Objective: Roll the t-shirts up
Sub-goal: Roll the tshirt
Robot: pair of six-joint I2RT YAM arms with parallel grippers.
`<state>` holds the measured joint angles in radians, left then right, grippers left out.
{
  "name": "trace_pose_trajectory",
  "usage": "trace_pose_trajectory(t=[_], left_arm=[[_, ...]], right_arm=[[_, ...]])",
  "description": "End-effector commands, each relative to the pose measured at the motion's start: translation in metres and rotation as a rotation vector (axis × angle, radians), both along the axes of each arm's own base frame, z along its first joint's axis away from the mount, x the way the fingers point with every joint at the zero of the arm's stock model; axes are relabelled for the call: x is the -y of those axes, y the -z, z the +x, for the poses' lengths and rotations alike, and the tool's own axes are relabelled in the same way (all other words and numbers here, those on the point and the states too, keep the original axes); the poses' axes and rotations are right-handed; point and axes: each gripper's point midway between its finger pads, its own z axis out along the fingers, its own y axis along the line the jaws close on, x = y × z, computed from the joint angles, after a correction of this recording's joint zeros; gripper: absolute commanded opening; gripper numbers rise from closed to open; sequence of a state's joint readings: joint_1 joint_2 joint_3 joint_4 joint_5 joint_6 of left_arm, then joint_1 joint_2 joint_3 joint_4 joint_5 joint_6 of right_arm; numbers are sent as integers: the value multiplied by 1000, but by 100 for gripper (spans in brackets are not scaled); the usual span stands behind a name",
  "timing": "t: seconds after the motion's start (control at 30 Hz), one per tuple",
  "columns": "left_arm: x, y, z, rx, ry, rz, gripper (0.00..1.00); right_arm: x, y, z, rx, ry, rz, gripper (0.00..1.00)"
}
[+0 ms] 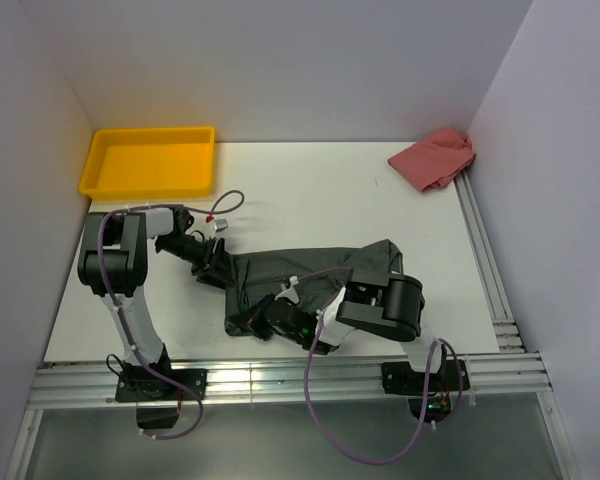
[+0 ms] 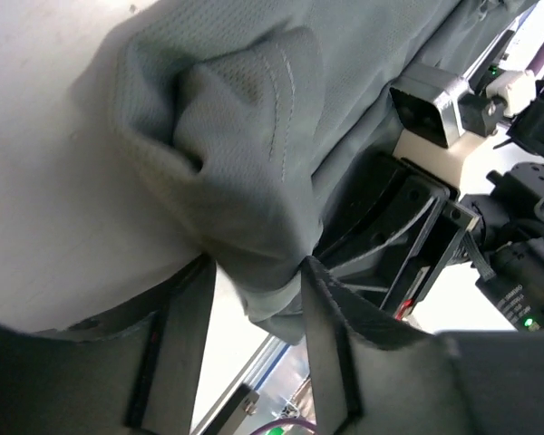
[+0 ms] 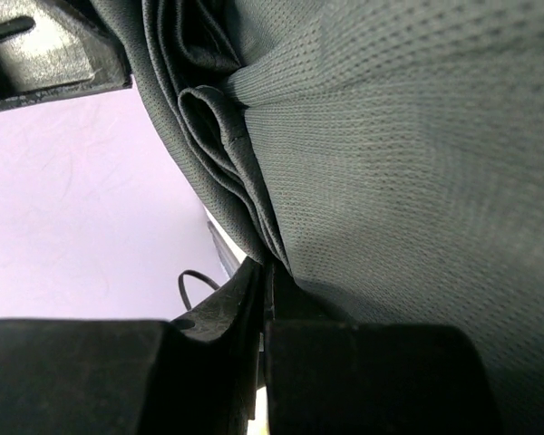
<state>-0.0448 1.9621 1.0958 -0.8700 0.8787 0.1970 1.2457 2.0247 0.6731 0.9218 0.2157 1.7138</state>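
As one t-shirt (image 1: 280, 265) lies bunched, left pincer (image 2: 258, 272) is closing on its fabric and right pincer (image 3: 267, 272) clamps it.

The t-shirt (image 3: 417, 136) is matt, fine-meshed grey cloth; the yellow tray (image 1: 148, 160) looks like smooth plastic.

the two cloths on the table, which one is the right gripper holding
The dark grey t-shirt, pinched by the right gripper while the left gripper closes on it. The pink cloth lies crumpled in the far right corner, apart from both.
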Motion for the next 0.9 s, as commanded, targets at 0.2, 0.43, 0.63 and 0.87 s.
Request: trace_pose_trajectory(t=[0.2, 0.43, 0.63, 0.87], left_arm=[[8, -1, 27, 95, 30, 62, 28], [0, -6, 36, 163, 73, 196, 4], [-4, -11, 39, 213, 89, 285, 2], [-1, -22, 41, 241, 97, 353, 0]], right_arm=[[-8, -9, 8, 93, -45, -153, 0], [-2, -16, 8, 136, -76, -343, 34], [12, -28, 7, 157, -69, -519, 45], [21, -55, 20, 214, -34, -693, 46]])
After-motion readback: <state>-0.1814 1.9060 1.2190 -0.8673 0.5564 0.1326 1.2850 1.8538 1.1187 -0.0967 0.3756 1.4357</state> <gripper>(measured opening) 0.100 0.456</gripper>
